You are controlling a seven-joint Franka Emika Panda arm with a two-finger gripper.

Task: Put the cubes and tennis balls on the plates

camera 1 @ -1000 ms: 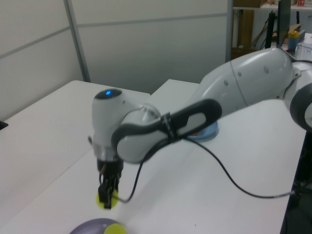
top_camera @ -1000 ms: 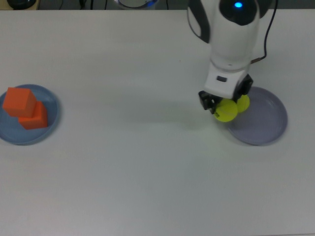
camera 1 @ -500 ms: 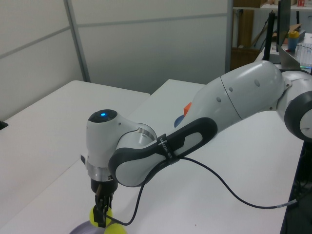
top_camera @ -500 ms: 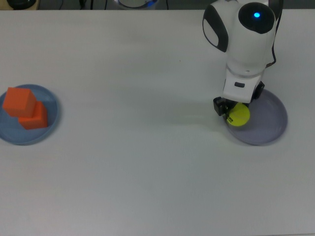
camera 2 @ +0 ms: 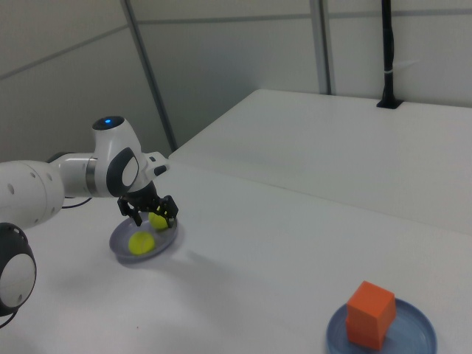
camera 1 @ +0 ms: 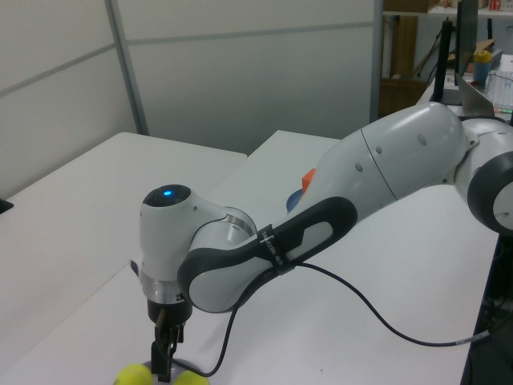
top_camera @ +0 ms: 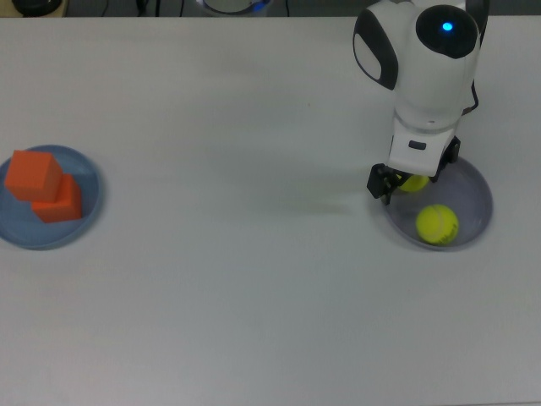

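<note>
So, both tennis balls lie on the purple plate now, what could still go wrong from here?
The gripper is open and low over the purple plate, right beside the ball near its fingers. If it moves sideways before lifting, it may knock that ball off the shallow rim. The other tennis ball lies loose near the plate's edge and might roll out. The orange cubes sit stacked on the blue plate; a table jolt could topple the upper one.

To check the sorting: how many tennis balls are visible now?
2. Both on the lavender plate: one tennis ball lies free, the other tennis ball is partly hidden under the gripper.
</note>
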